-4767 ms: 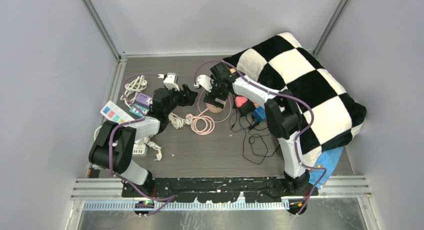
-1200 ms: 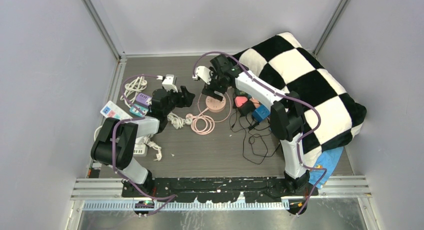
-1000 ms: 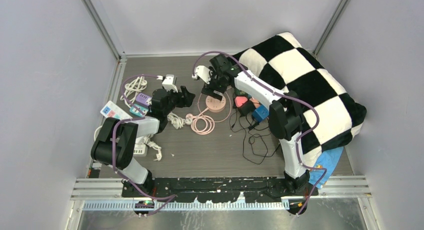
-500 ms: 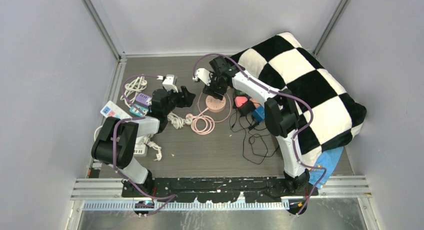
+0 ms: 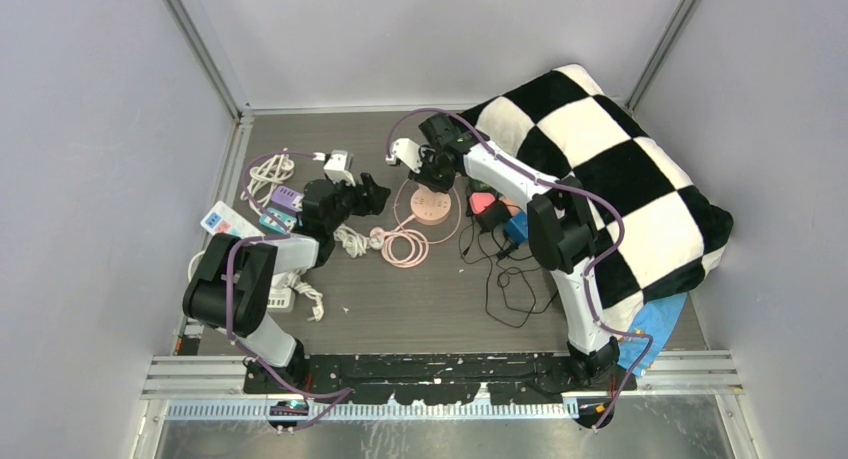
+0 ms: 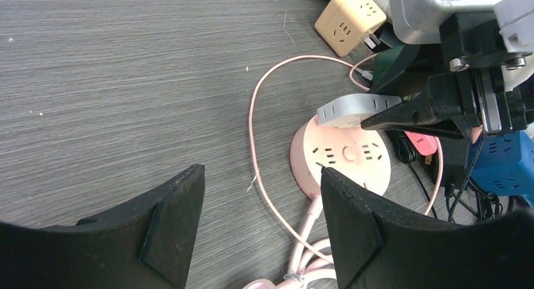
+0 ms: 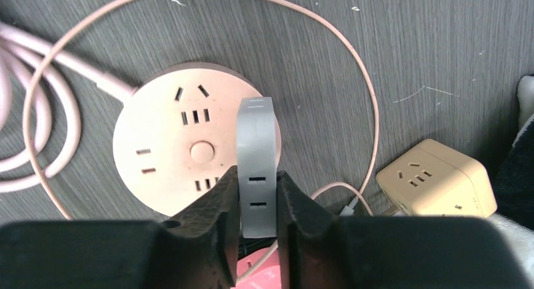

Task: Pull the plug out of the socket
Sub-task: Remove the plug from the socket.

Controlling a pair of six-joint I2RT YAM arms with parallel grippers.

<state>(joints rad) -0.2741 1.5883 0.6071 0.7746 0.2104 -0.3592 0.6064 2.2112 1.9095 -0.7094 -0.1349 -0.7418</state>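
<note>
The plug hides its own pins over the socket; the right gripper covers the socket's near rim and the plug's near end.

1. A beige cube socket lies on the surface, just beside the right tool.
2. A blue cube adapter sits near the right tool, among thin black cables.
3. A big black-and-white checkered cushion lies to the right of the right tool.
4. A white power strip with coloured buttons lies well to the left of the left tool.
5. A white coiled cord lies near the left tool.
</note>
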